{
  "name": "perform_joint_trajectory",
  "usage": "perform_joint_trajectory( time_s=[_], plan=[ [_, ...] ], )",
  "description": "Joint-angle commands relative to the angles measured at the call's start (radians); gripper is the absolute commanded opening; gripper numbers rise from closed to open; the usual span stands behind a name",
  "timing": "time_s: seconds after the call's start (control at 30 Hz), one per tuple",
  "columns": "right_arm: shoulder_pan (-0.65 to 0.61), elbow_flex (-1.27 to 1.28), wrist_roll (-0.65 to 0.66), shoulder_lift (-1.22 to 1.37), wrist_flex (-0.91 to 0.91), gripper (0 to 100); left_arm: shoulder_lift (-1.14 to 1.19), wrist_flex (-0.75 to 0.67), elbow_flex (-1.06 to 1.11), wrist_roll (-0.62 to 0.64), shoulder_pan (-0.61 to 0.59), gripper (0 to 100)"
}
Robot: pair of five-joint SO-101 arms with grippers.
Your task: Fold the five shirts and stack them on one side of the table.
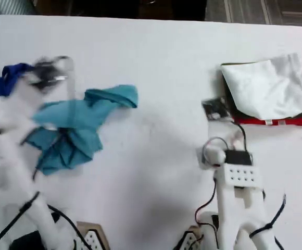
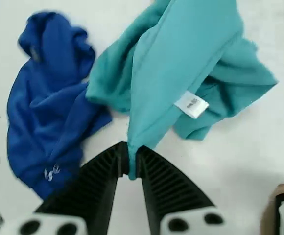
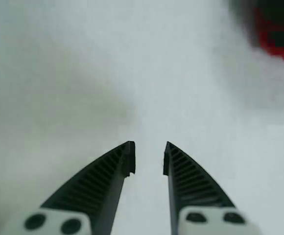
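You've got five shirts, counted: one teal shirt [image 1: 83, 122], one blue shirt [image 1: 4, 79], one white shirt [image 1: 268, 86], one dark shirt [image 1: 227, 89], one red shirt [image 1: 276, 122]. Two grippers: left gripper [image 2: 132, 164], right gripper [image 3: 149, 159].

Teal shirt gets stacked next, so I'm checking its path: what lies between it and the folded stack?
High view: bare table, plus the right claw just beside the folded stack.

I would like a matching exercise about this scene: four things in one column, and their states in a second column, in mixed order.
1 teal shirt
2 blue shirt
3 white shirt
4 right gripper

A open over the table
B lying above the red shirt
C pinched in the left gripper
D crumpled, not held

Pairs: 1-C, 2-D, 3-B, 4-A
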Motion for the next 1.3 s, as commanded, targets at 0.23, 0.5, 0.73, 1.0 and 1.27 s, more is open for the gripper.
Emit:
perform_joint_trajectory(
  time_s=[0.23,0.5,0.73,1.0,1.27],
  plan=[
    [-0.453,-0.496,-0.049,0.378,0.119,21.7,-0.028,-0.239,0.039,-0.055,-0.419,3],
    [-0.625,-0.905,-0.057,0.803,0.165,20.5,-0.028,-0.440,0.239,-0.049,-0.526,3],
    [-0.762,-1.232,-0.054,1.087,0.245,20.7,-0.029,-0.437,0.263,-0.048,-0.534,3],
    [-0.670,-1.625,-0.055,1.480,0.251,18.7,-0.029,-0.437,0.263,-0.046,-0.532,3],
    [-0.498,-1.999,-0.051,1.647,0.371,2.3,-0.029,-0.434,0.265,-0.044,-0.526,3]
  ],
)
